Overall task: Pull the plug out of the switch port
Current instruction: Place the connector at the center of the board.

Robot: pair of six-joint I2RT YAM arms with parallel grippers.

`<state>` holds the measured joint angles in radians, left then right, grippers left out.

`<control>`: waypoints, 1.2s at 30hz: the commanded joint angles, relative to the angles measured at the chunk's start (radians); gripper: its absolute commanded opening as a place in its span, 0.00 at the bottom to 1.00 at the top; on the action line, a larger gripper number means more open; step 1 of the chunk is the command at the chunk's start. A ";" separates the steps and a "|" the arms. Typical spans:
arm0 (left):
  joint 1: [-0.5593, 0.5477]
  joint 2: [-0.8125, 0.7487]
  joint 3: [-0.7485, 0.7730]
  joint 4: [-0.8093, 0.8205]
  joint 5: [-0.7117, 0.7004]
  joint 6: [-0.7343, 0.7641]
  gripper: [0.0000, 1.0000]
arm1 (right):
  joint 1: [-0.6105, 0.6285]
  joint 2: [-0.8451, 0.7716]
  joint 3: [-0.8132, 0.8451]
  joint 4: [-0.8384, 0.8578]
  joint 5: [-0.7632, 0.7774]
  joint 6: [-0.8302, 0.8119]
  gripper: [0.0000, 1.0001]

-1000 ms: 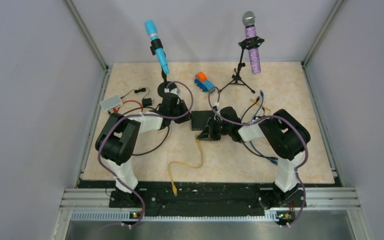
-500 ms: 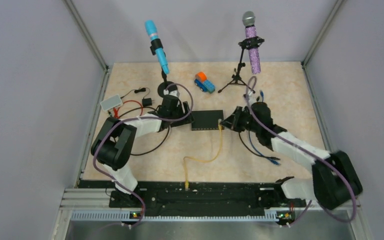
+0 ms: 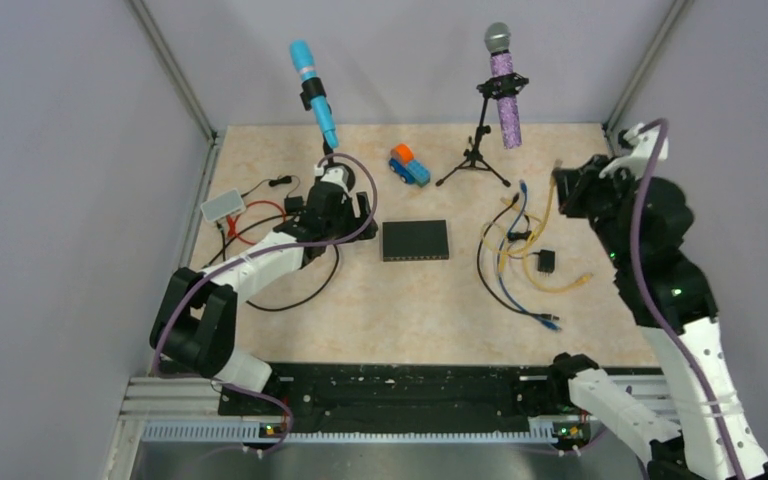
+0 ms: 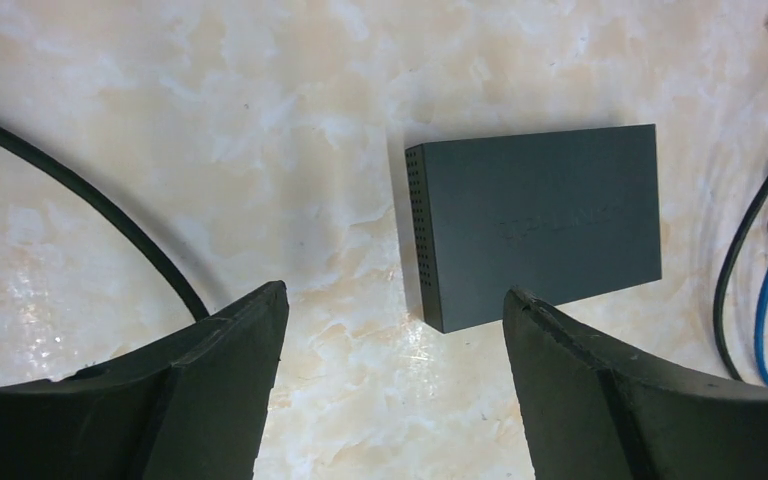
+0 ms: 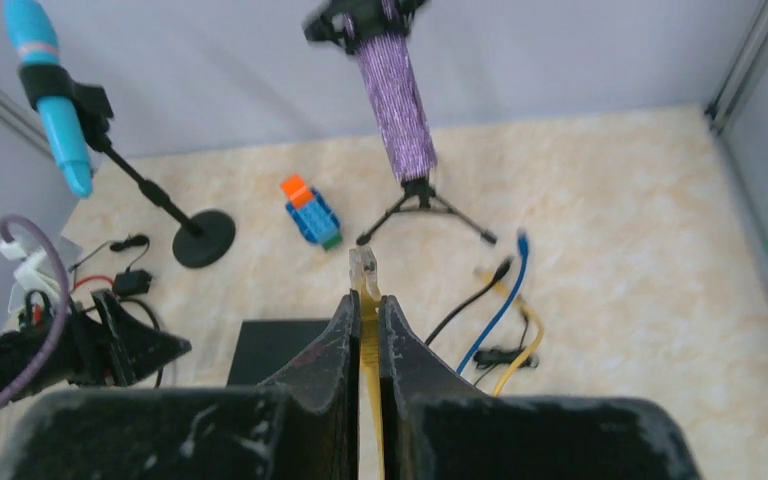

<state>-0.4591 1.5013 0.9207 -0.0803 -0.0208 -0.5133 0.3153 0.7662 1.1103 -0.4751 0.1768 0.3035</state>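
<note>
At the middle of the table, seen from above, a flat black switch box (image 3: 415, 240) lies with its long side running left to right. No cable is joined to it on any edge that shows, so the plug looks already pulled; the sockets themselves are too small to make out.

High on the right side, the right gripper (image 5: 367, 300) is lifted well above the table. Its two fingers are pressed together on a yellow cable (image 3: 560, 286), and the clear plug (image 5: 363, 265) sticks out just past the fingertips. The rest of the cable hangs down to a loose heap of blue and black leads (image 3: 505, 275) on the table.

The box lies below and to the left of that gripper, well apart from it. The left gripper (image 4: 395, 292) is the nearer one: it sits low, just left of the box, fingers spread wide and holding nothing. In its own camera, the short vented end of the box faces the gap between the fingers without touching them.

What seems left is for the right arm to lay the cable down away from the box.
</note>
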 commanded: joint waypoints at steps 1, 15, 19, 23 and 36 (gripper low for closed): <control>0.001 -0.025 0.017 -0.021 -0.036 0.048 0.84 | -0.007 0.109 0.366 -0.334 0.001 -0.233 0.00; 0.001 0.006 0.052 -0.015 0.076 0.069 0.85 | -0.038 0.564 0.664 -0.737 -0.086 -0.270 0.00; 0.002 0.009 0.047 -0.018 0.092 0.067 0.85 | -0.179 0.652 0.427 -0.461 -0.269 -0.220 0.00; 0.001 0.001 0.033 -0.024 0.100 0.067 0.85 | -0.303 0.803 0.395 -0.292 -0.433 -0.169 0.00; 0.002 0.044 -0.012 0.117 0.141 0.088 0.97 | -0.347 1.030 0.443 -0.112 -0.237 -0.023 0.28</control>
<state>-0.4587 1.5040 0.9272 -0.1017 0.0853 -0.4496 -0.0074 1.8427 1.5543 -0.6689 -0.1307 0.1894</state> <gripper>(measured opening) 0.949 0.211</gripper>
